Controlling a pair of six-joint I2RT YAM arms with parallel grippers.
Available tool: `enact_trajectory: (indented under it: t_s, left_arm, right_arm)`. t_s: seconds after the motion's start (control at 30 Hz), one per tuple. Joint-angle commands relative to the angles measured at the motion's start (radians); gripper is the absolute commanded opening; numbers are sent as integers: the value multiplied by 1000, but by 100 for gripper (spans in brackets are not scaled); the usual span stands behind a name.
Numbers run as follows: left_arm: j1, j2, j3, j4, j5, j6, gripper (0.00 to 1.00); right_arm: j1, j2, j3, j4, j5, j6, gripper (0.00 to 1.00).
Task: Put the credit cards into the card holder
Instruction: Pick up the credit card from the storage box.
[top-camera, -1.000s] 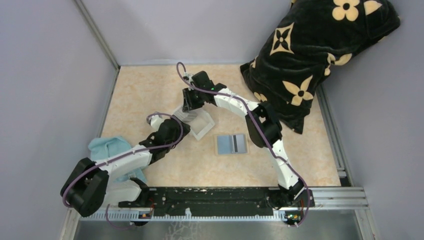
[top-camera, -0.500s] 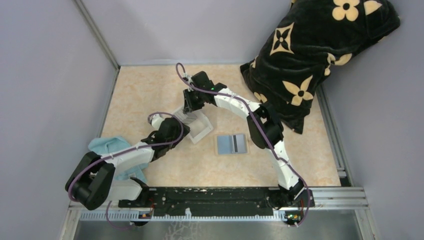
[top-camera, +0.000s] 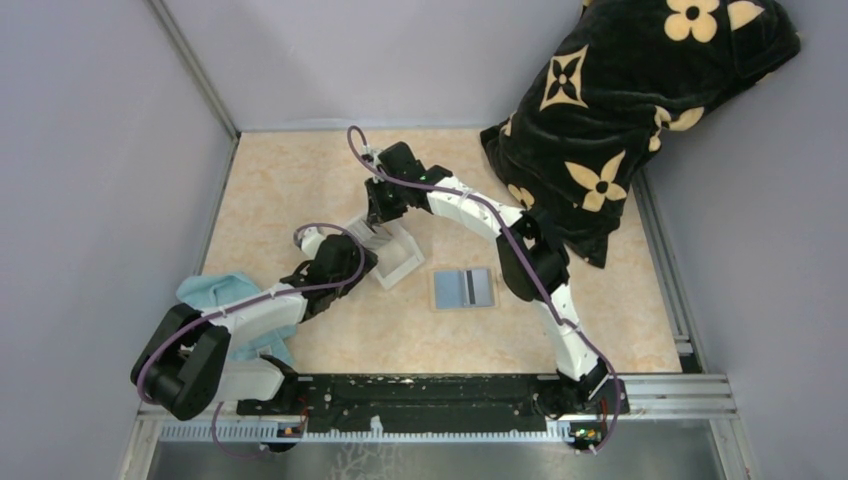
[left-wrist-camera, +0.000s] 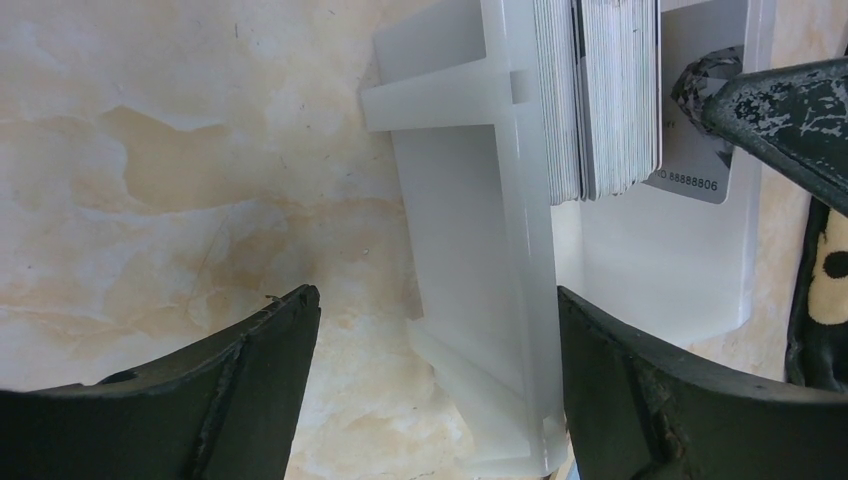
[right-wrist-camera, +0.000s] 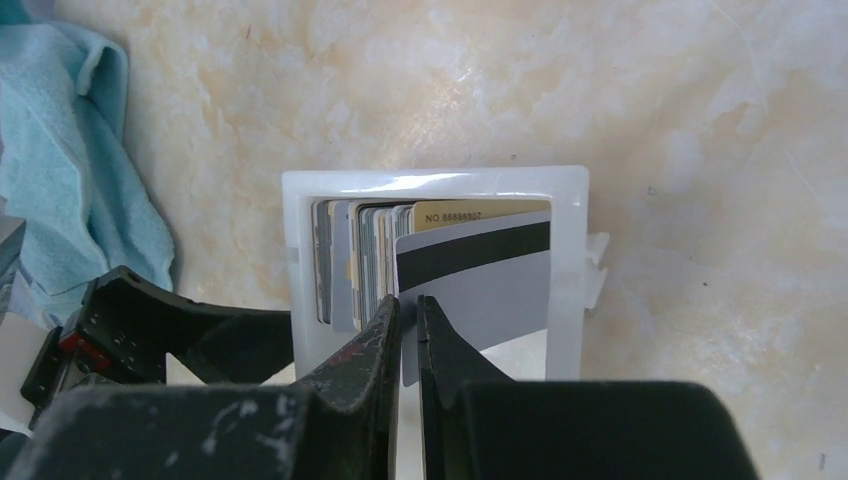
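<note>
Several credit cards (right-wrist-camera: 365, 265) stand on edge in a clear white tray (right-wrist-camera: 568, 250), with a tan-gold one (right-wrist-camera: 480, 212) at the back. My right gripper (right-wrist-camera: 408, 305) reaches into the tray and is shut on the edge of a grey card with a black stripe (right-wrist-camera: 490, 290). From above, that gripper (top-camera: 380, 213) hangs over the tray (top-camera: 402, 264). My left gripper (left-wrist-camera: 435, 305) is open, its fingers (left-wrist-camera: 250, 380) straddling the tray's near wall (left-wrist-camera: 470, 250) beside the card stack (left-wrist-camera: 600, 100). The card holder (top-camera: 463, 288) lies open on the table, blue-grey lining up, to the right of the tray.
A light blue cloth (top-camera: 215, 295) lies under the left arm at the table's left. A large black cushion with tan flowers (top-camera: 620, 100) fills the back right corner. Grey walls close in the left and back edges.
My right gripper's jaws have closed onto the grey striped card. The left arm has drawn slightly left and down, and the tray has shifted a little with it.
</note>
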Motion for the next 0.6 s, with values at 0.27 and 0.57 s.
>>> enact_trajectory:
  t_s: [0.27,0.57]
  left_arm:
    - [6,-13,61,-48,13,37,90]
    - [6,-65,119,-70,-27,159,95]
  right_arm:
    - [58,-138,15,-109,309,-100,0]
    - [76,-244,-86,-70,488,-178,0]
